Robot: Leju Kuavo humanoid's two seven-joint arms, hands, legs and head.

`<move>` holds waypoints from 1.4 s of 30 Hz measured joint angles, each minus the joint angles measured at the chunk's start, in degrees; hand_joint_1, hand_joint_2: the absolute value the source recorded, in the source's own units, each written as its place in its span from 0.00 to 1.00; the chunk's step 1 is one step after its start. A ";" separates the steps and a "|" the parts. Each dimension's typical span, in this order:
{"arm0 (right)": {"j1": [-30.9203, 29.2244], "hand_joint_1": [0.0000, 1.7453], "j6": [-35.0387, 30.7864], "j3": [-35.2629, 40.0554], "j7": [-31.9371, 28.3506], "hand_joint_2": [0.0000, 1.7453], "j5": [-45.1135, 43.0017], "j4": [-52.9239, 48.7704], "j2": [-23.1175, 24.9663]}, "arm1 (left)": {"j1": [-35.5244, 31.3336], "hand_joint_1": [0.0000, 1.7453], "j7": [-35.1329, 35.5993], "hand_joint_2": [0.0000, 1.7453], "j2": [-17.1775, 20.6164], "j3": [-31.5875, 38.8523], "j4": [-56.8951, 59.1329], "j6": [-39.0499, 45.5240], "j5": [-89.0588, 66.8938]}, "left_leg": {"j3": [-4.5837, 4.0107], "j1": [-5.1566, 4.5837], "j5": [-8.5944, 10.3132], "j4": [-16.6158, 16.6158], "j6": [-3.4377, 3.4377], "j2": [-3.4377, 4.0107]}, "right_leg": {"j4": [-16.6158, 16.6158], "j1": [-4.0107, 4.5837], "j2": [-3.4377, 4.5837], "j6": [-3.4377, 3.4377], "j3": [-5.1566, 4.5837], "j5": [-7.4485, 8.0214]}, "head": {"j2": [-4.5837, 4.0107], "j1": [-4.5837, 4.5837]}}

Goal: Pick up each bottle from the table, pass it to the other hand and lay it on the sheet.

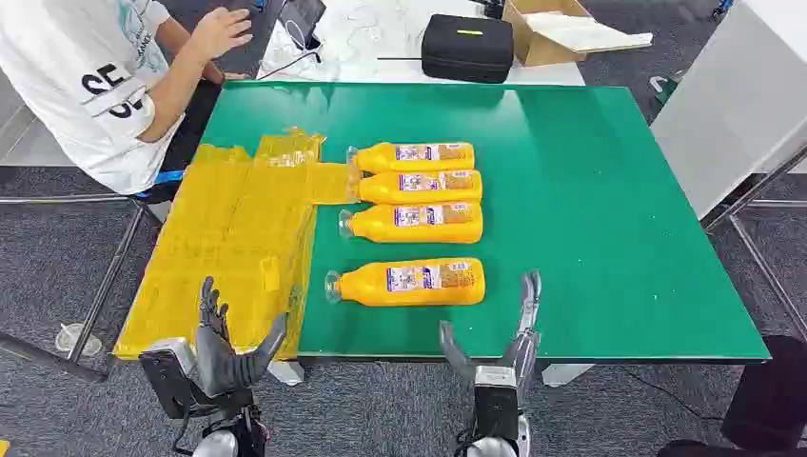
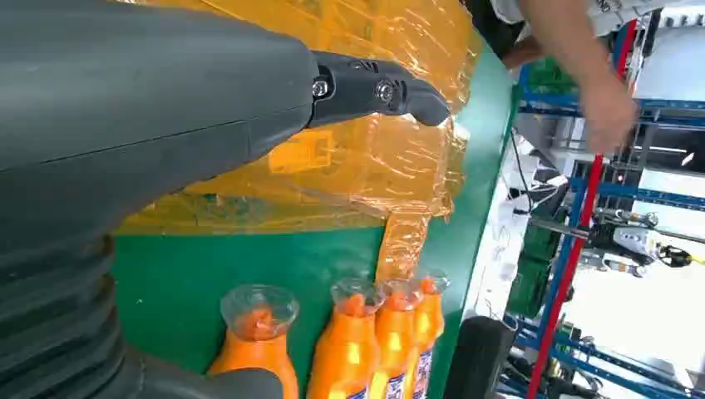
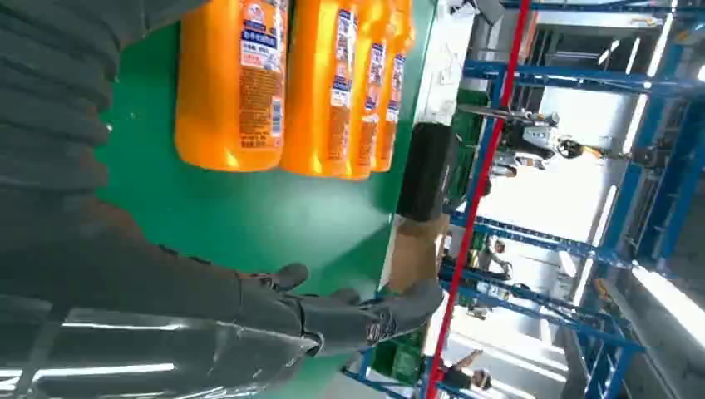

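Note:
Several orange bottles with clear caps lie side by side on the green table (image 1: 590, 190), caps toward the sheet. The nearest bottle (image 1: 407, 282) lies alone toward the front edge; the others (image 1: 414, 188) sit close together behind it. A crinkled yellow sheet (image 1: 233, 228) covers the table's left part. My left hand (image 1: 221, 347) hovers open over the sheet's front corner, holding nothing. My right hand (image 1: 495, 338) stands open at the front edge, just right of the nearest bottle. The left wrist view shows the bottle caps (image 2: 259, 309) and sheet (image 2: 349, 158); the right wrist view shows the bottle bodies (image 3: 233, 83).
A person in a white shirt (image 1: 90, 86) sits at the far left corner, one hand raised. Behind the table lie a black case (image 1: 466, 46) and a cardboard box (image 1: 552, 29). A white cabinet (image 1: 733, 105) stands at the right.

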 measured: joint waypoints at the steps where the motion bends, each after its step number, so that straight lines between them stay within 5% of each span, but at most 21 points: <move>1: -0.02 0.00 0.00 -0.22 0.00 1.00 -0.02 -0.09 0.00 | -0.04 0.00 0.00 1.00 0.00 -0.07 0.02 -0.02 0.00 | 0.00 0.00 0.00 0.00 0.00 0.00 | 0.00 0.00 0.00 0.00 0.00 0.00 | 0.00 0.00; 14: -3.03 0.00 0.00 -2.04 0.67 1.00 9.46 0.46 -0.65 | -0.73 0.00 -0.15 1.00 0.02 -0.11 0.55 -0.61 -0.20 | 0.00 0.00 0.03 0.00 0.01 0.01 | 0.00 0.00 0.00 0.00 0.01 0.02 | 0.00 0.00; 27: -12.08 0.00 2.47 -3.08 13.62 1.00 19.26 4.39 -5.26 | -2.14 0.00 0.33 1.00 0.00 -0.09 2.03 -2.64 -0.55 | -0.01 -0.01 0.05 0.01 0.04 0.02 | 0.00 0.00 0.00 0.00 0.03 0.05 | 0.02 0.00; 33: -19.49 0.00 13.97 -2.62 27.84 1.00 25.81 11.24 -8.98 | -2.60 0.00 1.05 1.00 -0.02 0.02 2.27 -4.44 -1.29 | -0.02 -0.01 0.09 0.01 0.07 0.05 | 0.01 0.00 0.01 0.01 0.02 0.07 | 0.00 -0.02; 42: -29.68 0.00 27.09 0.41 32.11 1.00 25.88 23.78 -11.87 | -3.24 0.00 1.79 1.00 -0.31 0.63 3.13 -5.90 -2.40 | -0.01 -0.01 0.13 0.02 0.09 0.02 | 0.02 0.00 0.00 0.02 0.05 0.08 | 0.00 -0.02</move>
